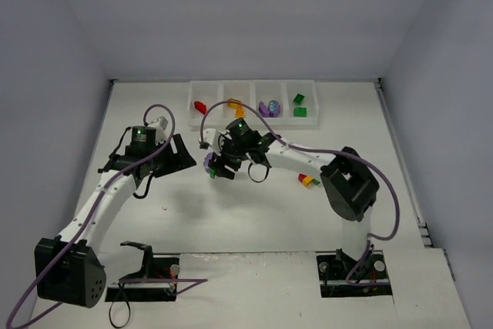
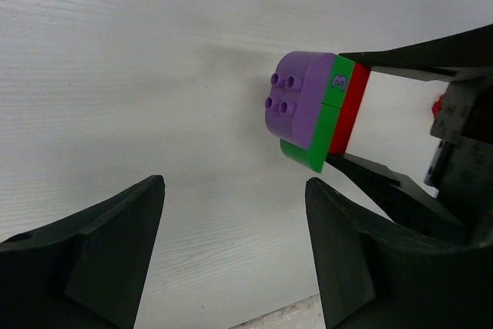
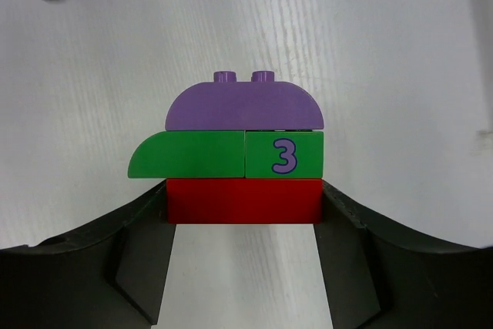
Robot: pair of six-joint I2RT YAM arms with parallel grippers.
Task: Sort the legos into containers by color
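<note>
Clamping the red brick [image 3: 243, 200] at the base of a three-coloured clump [image 3: 239, 152], the right jaws press in from both sides, one dark finger [image 3: 142, 244] against each end of that brick. Above the red brick lies a green layer made of a curved piece [image 3: 189, 156] and a square brick printed with a purple 3 [image 3: 283, 155]. A purple domed brick [image 3: 243, 108] with studs caps the stack.

Seen from above, the right arm [image 1: 300, 161] reaches leftward across the white surface [image 1: 231, 221], and the clump [image 1: 209, 162] sits at its tip, near the middle and in front of the containers [image 1: 254, 86]. The clump hangs above the surface, clear of it.

The left jaws stand wide apart and hold nothing. In the left wrist view their two fingers [image 2: 100, 252] frame bare surface, with the clump [image 2: 316, 109] beyond them and untouched.

The four bins form one row at the far edge. From left to right they hold a red brick [image 1: 199, 105], a yellow-orange brick [image 1: 233, 103], purple bricks [image 1: 269, 108] and green bricks [image 1: 299, 105]. A smaller clump of red, yellow and green [image 1: 308, 180] lies on the surface just beside the right arm, well apart from the bins.
</note>
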